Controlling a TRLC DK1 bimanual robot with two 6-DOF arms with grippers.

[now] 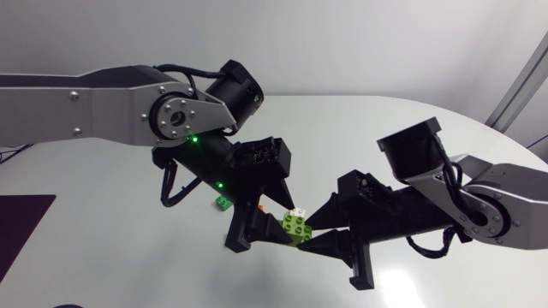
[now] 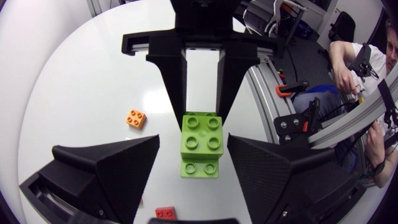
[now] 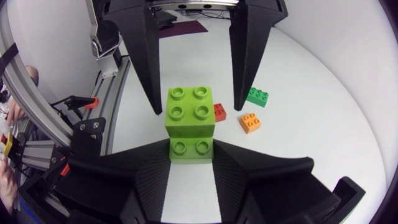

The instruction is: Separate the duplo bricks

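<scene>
Glossy plastic lime brick (image 2: 201,143), matte black textured jaws, smooth white table (image 1: 128,257)

Our left arm (image 1: 86,107) shows a silver-grey link ending in a round, screwed cap (image 1: 178,118), then black joints dotted with green lights (image 1: 194,139). Black cables (image 1: 169,190) loop beneath it. Our right arm (image 1: 505,190) wears the same silver-grey and black, cabled too. Each ends in matte black: the left hand (image 1: 259,231) and the right hand (image 1: 312,231), both with two broad wedge fingers.
</scene>
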